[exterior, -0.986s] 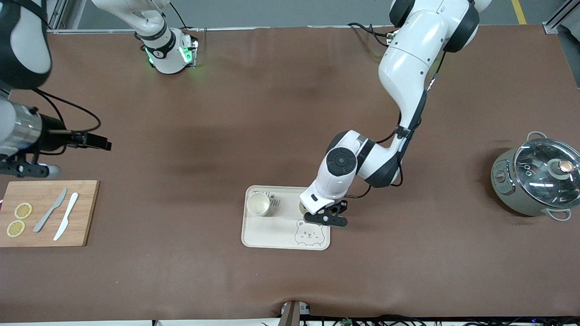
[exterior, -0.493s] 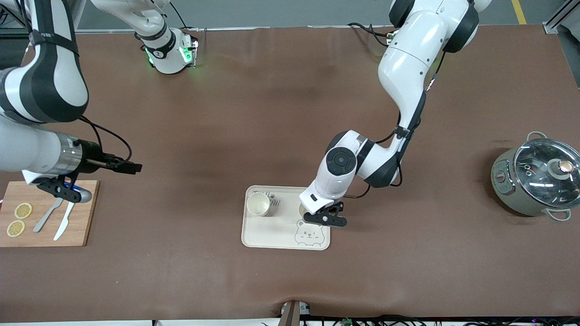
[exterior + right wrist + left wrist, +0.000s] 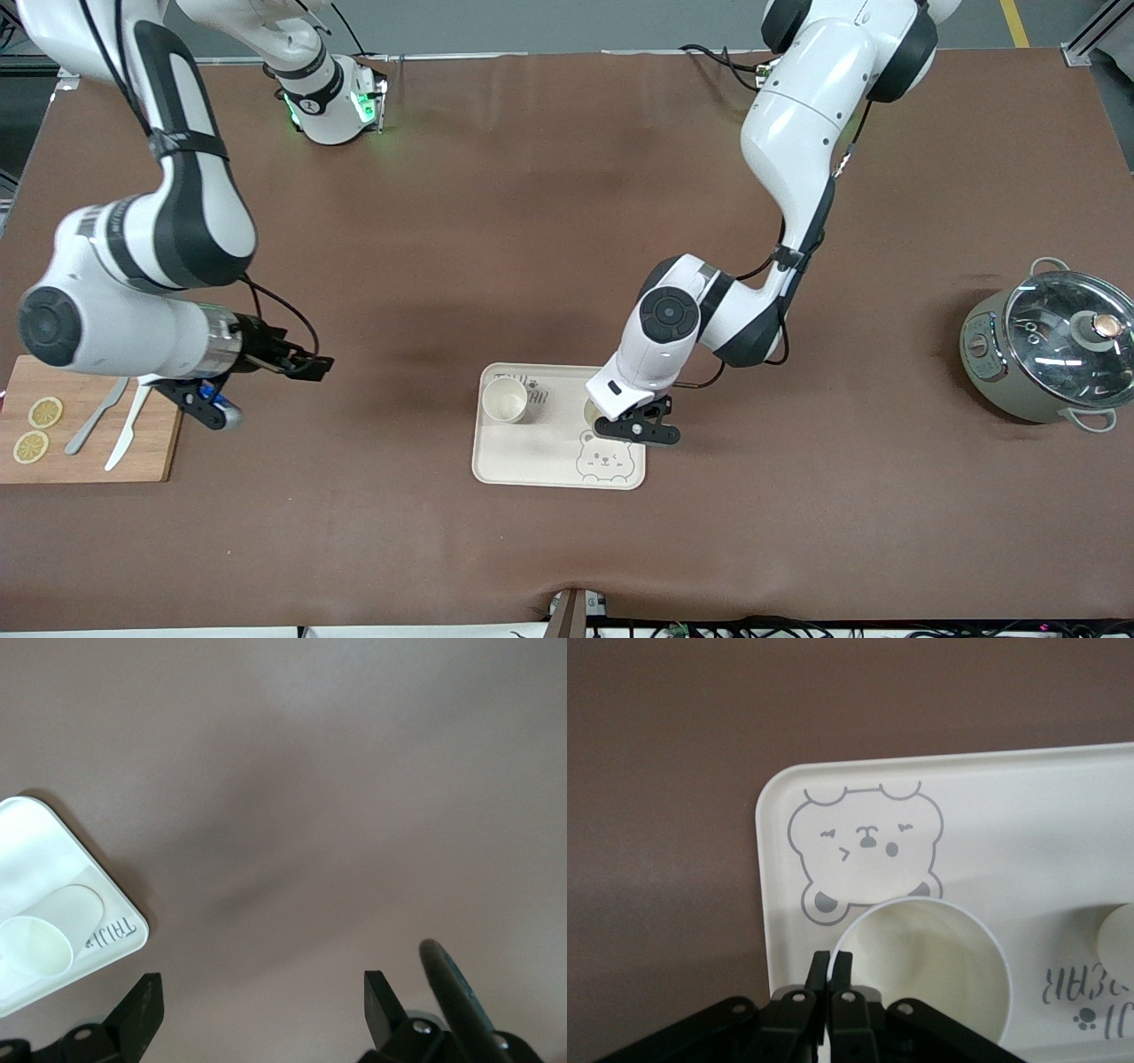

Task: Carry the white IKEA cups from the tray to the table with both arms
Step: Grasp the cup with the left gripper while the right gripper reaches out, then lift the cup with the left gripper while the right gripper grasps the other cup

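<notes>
The cup (image 3: 926,966) at the tray's end toward the left arm stands upright on the tray (image 3: 540,461), and the left gripper (image 3: 640,429) now pinches its rim: in the left wrist view one finger sits inside the wall and one outside, drawn together on it. A second ago those fingers stood apart around the rim, so the grasp has just been made; the cup has not left the tray floor, as far as the front view shows, though the wrist hides most of it there. I judge the lift to be the next step for this arm.

The second cup (image 3: 505,401) stands at about nine o'clock from the held one, near the tray's lettering, untouched.

The right gripper (image 3: 210,405) has swung in from the table's edge over the last second and now hangs over the bare table just beside the wooden cutting board (image 3: 151,443), well apart from the tray, at roughly nine o'clock from it. Its fingers (image 3: 142,1014) are spread wide and empty. It seems bound for the second cup.
</notes>
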